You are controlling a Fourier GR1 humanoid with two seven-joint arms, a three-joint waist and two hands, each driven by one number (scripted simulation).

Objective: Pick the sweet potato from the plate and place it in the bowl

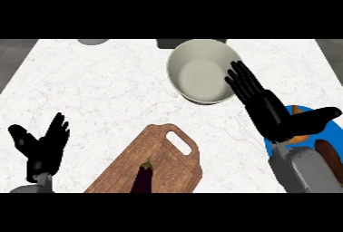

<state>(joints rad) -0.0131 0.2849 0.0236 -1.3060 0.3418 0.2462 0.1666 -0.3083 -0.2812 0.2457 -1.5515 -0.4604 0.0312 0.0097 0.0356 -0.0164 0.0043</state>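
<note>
Right hand [271,113] hovers, fingers spread apart, over the round blue plate [295,110] at 3 o'clock.
The brownish oblong sweet potato [327,152] lies on that plate beside the wrist; the round cream bowl [201,72] sits at 1 o'clock; the left hand [43,145] rests open at 8.

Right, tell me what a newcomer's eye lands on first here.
The open right hand stretches up the right side, covering much of the blue plate and its sweet potato, fingers pointing toward the pale bowl at top centre. At bottom centre a wooden cutting board carries a dark eggplant. The left hand rests open at lower left.
</note>
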